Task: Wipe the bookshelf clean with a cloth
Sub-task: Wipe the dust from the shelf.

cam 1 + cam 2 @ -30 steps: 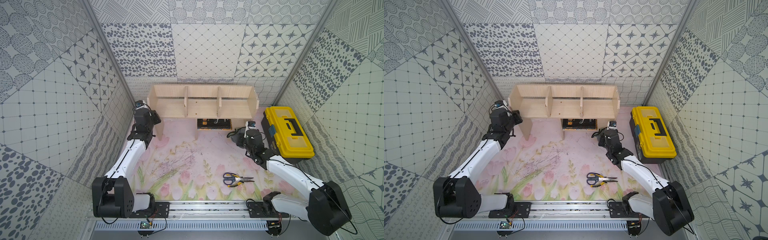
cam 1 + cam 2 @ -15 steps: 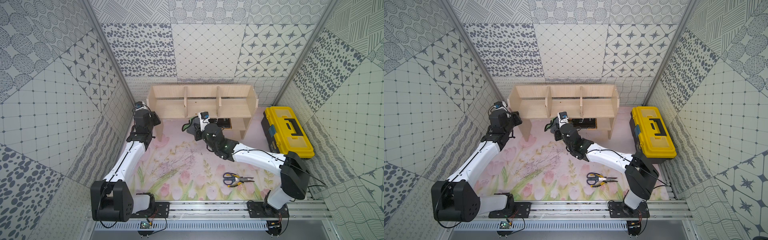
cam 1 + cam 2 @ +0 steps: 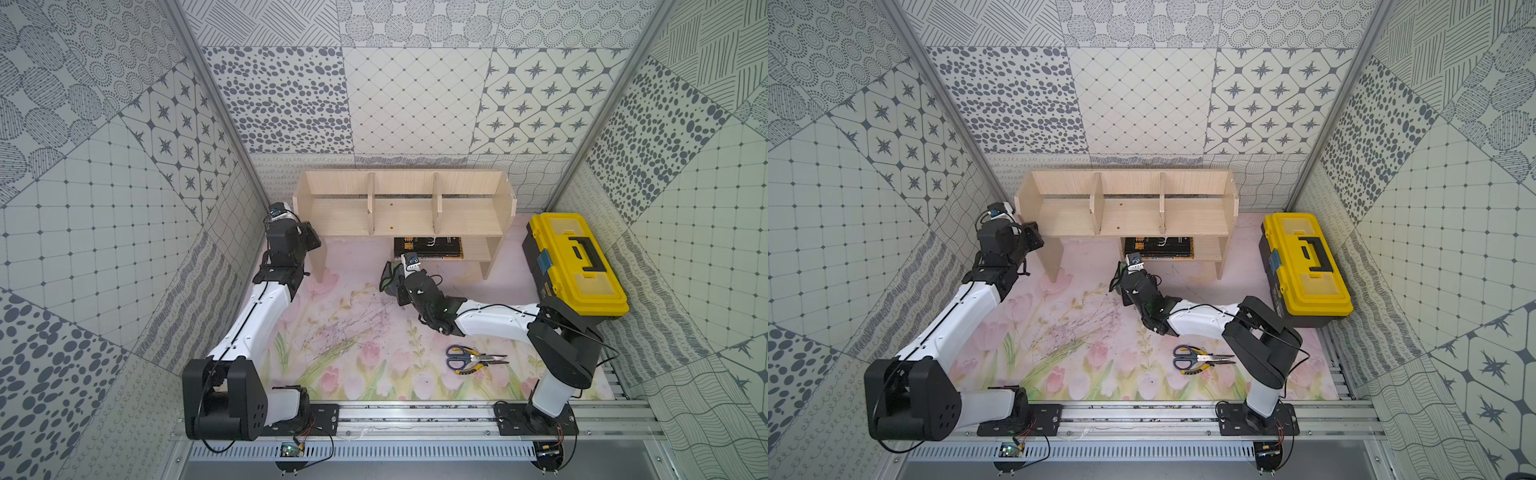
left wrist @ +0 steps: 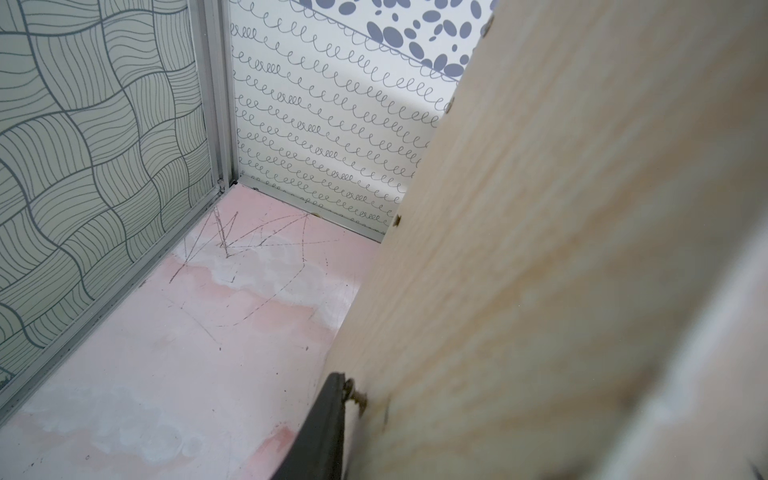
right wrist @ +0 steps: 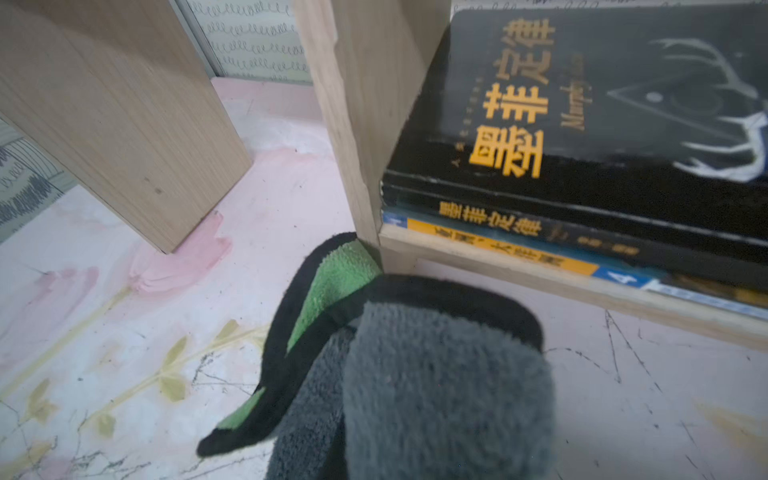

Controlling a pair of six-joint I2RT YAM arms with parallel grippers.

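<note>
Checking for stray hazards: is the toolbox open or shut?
Shut: on the toolbox the yellow lid lies flat, handle down.

Grey-green cloth (image 5: 436, 395), pale bookshelf (image 3: 399, 216), yellow-black toolbox (image 3: 577, 257), pink floral mat (image 3: 353, 332).

Right gripper (image 3: 397, 286) is low over the pink floral tabletop mat (image 3: 353, 332). Soft grey-and-green microfibre cloth (image 5: 436, 395) sits in its jaws and drapes ahead of it. Cloth's front edge reaches the foot of the left upright (image 5: 357, 124) under the low pale-wood three-bay bookshelf (image 3: 340, 216).

Stack of black paperback books (image 3: 428, 247) lies on the bookshelf's small lower shelf, just ahead-right of that gripper. Yellow-and-black plastic toolbox (image 3: 575, 266) is well to its right, beside the bookshelf's right side panel. Blue-handled steel scissors (image 3: 469, 357) and yellow-handled pliers (image 3: 467, 370) lie touching, behind it.

Left gripper (image 3: 311, 237) straddles the front edge of the bookshelf's left side panel.
</note>
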